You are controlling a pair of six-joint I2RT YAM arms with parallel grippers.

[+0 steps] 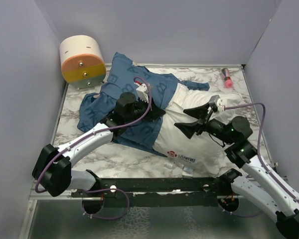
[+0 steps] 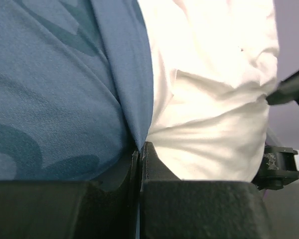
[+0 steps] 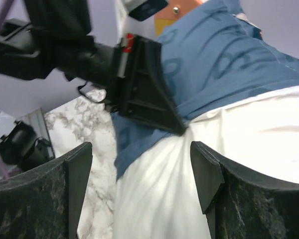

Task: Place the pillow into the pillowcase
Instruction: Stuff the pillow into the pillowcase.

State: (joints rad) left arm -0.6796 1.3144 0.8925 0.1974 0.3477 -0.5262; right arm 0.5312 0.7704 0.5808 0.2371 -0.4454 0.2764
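Matt, finely woven blue cloth pillowcase (image 1: 120, 79); soft, creased white fabric pillow (image 1: 189, 142); smooth marble-patterned tabletop (image 1: 114, 155).

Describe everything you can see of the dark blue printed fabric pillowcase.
The dark blue pillowcase is thin, soft cloth printed with blue letters and shapes. It lies rumpled left of centre, part flat on the marble tabletop, part draped over the far end of the plump white pillow. The left gripper is shut on its hem beside the pillow; the open right gripper is over the pillow, not on the case.
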